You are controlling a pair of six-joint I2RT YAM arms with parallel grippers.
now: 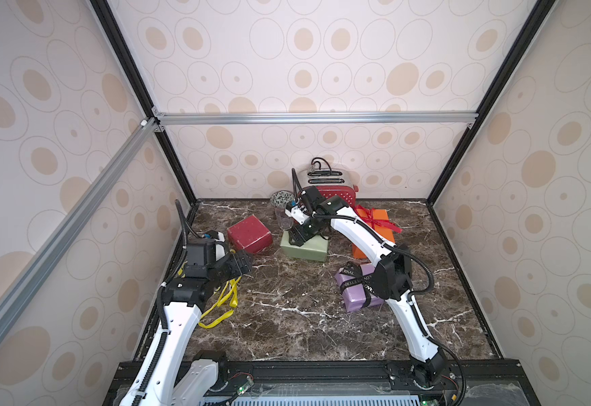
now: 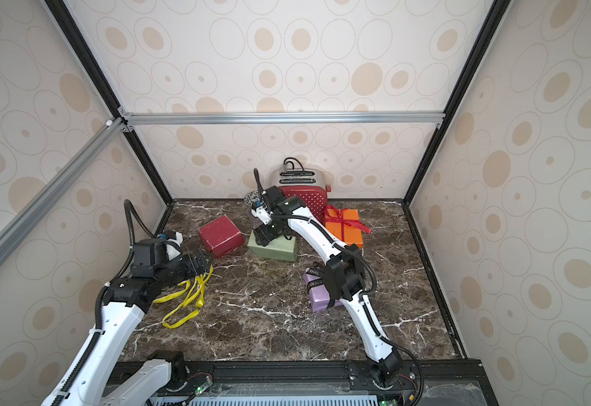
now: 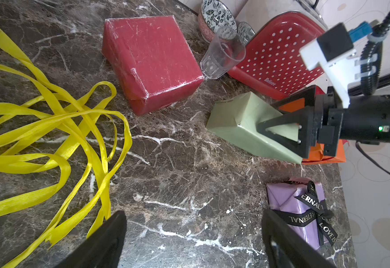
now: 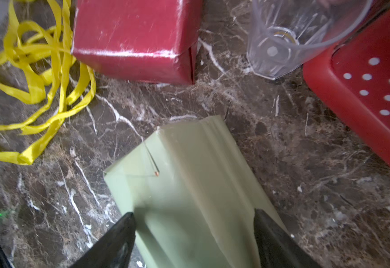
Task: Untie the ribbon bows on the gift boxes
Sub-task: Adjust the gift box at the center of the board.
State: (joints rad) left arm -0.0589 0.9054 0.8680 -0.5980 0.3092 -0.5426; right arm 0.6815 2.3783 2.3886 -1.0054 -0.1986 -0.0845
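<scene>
Right gripper (image 4: 194, 214) astride green box (image 1: 308, 251), jaws spread; left gripper (image 3: 193, 213) wide open, empty.
Can't tell whether the right pads touch the box sides. Green box sits mid-counter (image 1: 287, 334) toward the back edge, no ribbon on it. Dark red box (image 1: 250, 235) beside it, also bare. Left gripper hovers near the left edge over loose yellow ribbons (image 3: 15, 162). Not yet untied: red bow (image 2: 339, 219) on orange box (image 2: 352, 235), back right; black lettered bow (image 3: 300, 219) on purple box (image 3: 289, 199), right of centre. Judgement: satin is thin, limp and slick, so pinch a free tail, not the knot. Boxes look light and will likely slide, so brace one. Clear cup (image 3: 222, 53) near back edge: empty. Patterned bowl (image 3: 215, 16) behind it: looks empty.
</scene>
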